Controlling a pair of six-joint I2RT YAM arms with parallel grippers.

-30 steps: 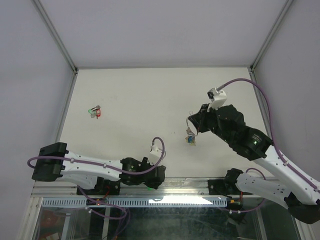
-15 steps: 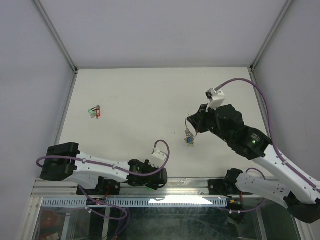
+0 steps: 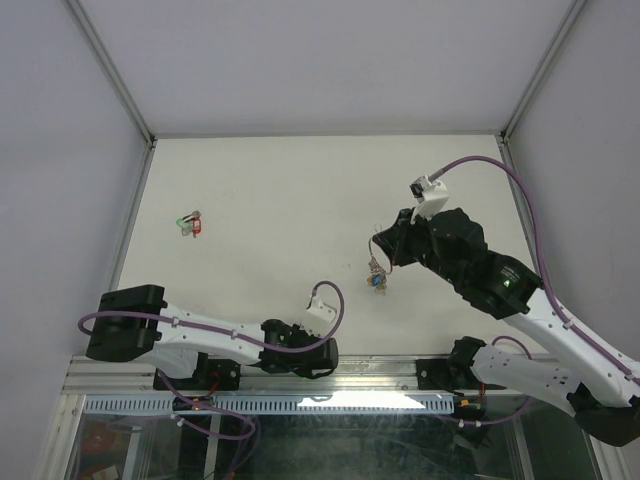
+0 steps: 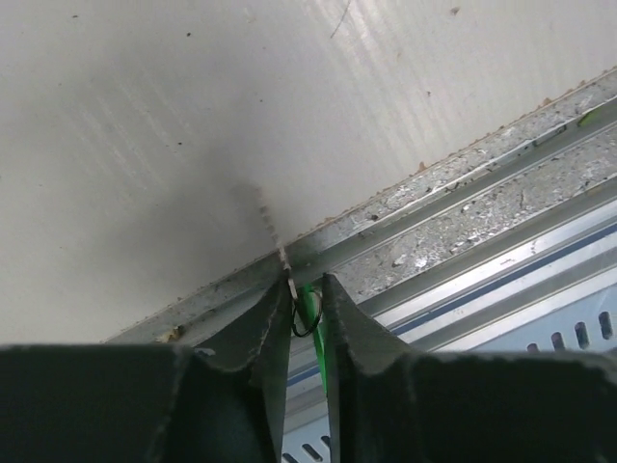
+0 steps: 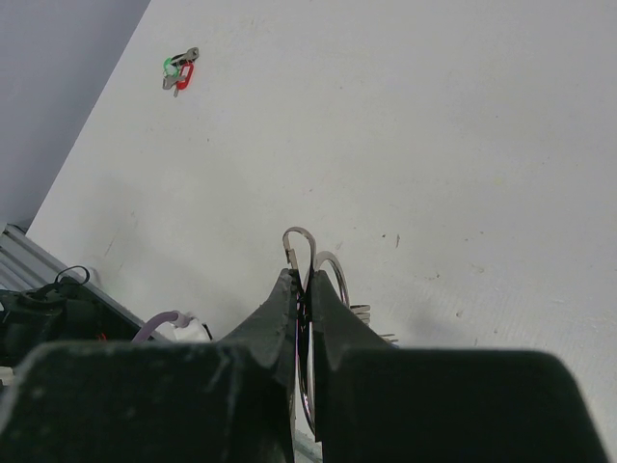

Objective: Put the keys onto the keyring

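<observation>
The surface (image 3: 280,180) is white and matt, closed in by pale grey walls (image 3: 330,60) with metal posts in the far corners. A metal rail (image 4: 482,193) runs along its near edge.

The left gripper (image 4: 307,282) lies low at the near edge, about the middle. Its jaws stand nearly closed with only a narrow gap. In this gap sits the green key (image 4: 310,313) with a small dark ring, and its toothed blade points in over the surface. Whether the jaws already press it, I cannot tell.

The right gripper (image 5: 301,280) hangs over the right half of the surface. Its jaws are closed on the wire of the keyring (image 3: 376,268), and small keys hang under it.

A bunch of keys (image 3: 189,223) with green and red tags lies near the left edge, well apart from both jaws.
</observation>
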